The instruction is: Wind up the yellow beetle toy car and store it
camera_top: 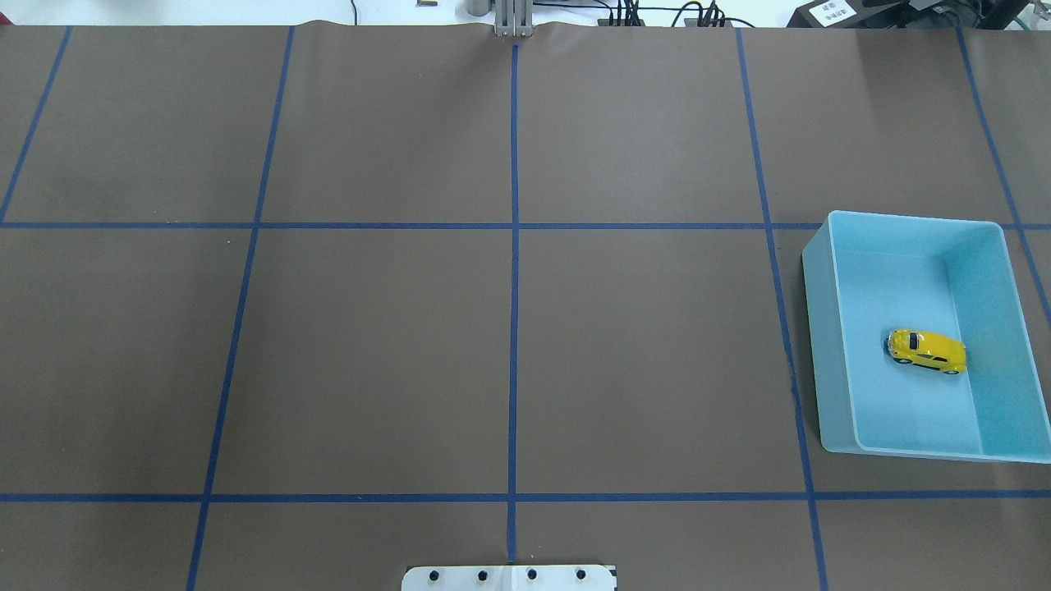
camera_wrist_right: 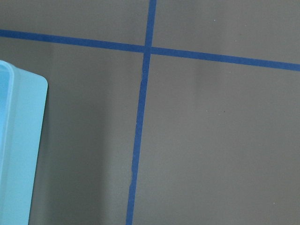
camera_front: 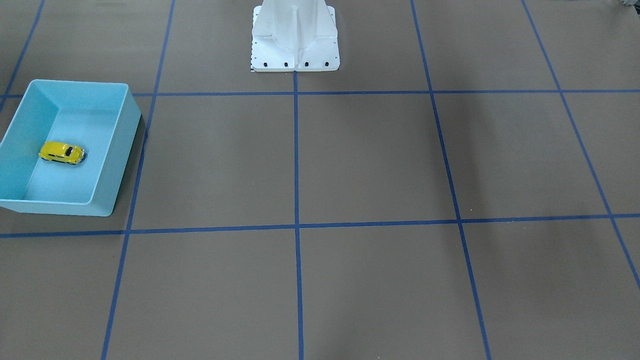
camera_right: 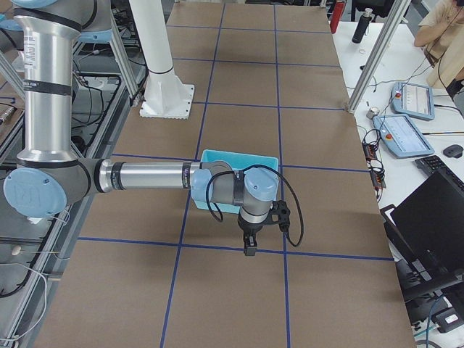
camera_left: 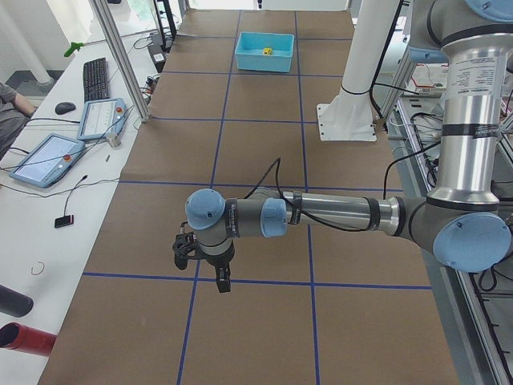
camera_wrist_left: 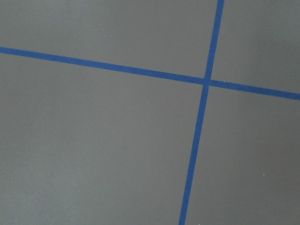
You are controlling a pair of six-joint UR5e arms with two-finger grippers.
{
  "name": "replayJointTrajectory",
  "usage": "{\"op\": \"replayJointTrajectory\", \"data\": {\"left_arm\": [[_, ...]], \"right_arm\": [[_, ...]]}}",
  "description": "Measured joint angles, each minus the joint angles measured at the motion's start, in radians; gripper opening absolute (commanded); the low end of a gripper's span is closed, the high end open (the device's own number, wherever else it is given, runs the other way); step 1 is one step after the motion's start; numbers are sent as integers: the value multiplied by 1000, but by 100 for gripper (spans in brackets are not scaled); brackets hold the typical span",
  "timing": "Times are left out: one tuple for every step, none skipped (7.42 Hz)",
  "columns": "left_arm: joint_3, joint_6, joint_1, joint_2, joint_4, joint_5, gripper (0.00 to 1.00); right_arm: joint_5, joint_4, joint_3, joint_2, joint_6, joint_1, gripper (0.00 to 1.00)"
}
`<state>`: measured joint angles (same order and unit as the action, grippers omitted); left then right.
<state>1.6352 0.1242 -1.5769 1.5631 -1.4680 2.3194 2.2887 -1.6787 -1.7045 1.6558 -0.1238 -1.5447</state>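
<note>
The yellow beetle toy car (camera_front: 61, 152) stands on its wheels inside the light blue bin (camera_front: 121, 145), near its middle. It also shows in the overhead view (camera_top: 926, 350) in the bin (camera_top: 823, 328), and far off in the left side view (camera_left: 268, 51). My left gripper (camera_left: 222, 282) hangs over bare table, far from the bin (camera_left: 260, 62). My right gripper (camera_right: 249, 250) hangs over the table just beside the bin (camera_right: 239, 156). I cannot tell whether either gripper is open or shut. The right wrist view shows only a bin corner (camera_wrist_right: 23, 154).
The brown table is marked with a blue tape grid (camera_top: 514, 328). The white robot pedestal (camera_front: 295, 40) stands at the table's robot side. Tablets and a keyboard (camera_left: 96, 76) lie on a side desk beyond the table edge.
</note>
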Motion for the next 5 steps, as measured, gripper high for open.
{"op": "replayJointTrajectory", "data": {"left_arm": [[0,0,0,0,0,0,100],[0,0,0,0,0,0,100],[0,0,0,0,0,0,100],[0,0,0,0,0,0,100],[0,0,0,0,0,0,100]], "right_arm": [[4,0,-4,0,-1,0,100],[8,-1,-8,0,-3,0,100],[10,-1,-10,-4,-4,0,100],[13,-1,-12,-10,-4,0,100],[18,-1,-13,-13,-4,0,100]]}}
